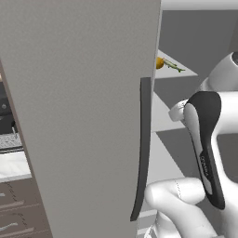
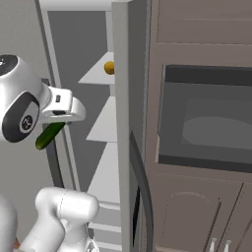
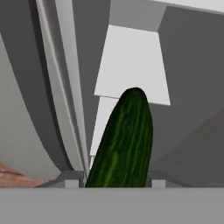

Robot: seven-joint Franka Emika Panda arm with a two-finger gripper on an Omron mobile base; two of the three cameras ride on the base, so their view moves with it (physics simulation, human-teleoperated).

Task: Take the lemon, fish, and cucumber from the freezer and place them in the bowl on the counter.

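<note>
Cucumber [image 3: 124, 140] sits nearest the hand camera, clamped between the gripper [image 3: 118, 180] fingers, its dark green length running out ahead toward the pale shelves. From the right base it hangs tilted below the wrist, in front of the open freezer [image 1: 79, 116]. Lemon [image 1: 159, 63] and fish [image 1: 173, 66] lie side by side on an upper shelf — untouched. Judgement: the cucumber is light, stiff and smooth-skinned, so liable to slip or pivot; the hold appears to be near one end, and a grip closer to mid-length would carry steadier. Bowl and counter: position not established.
</note>
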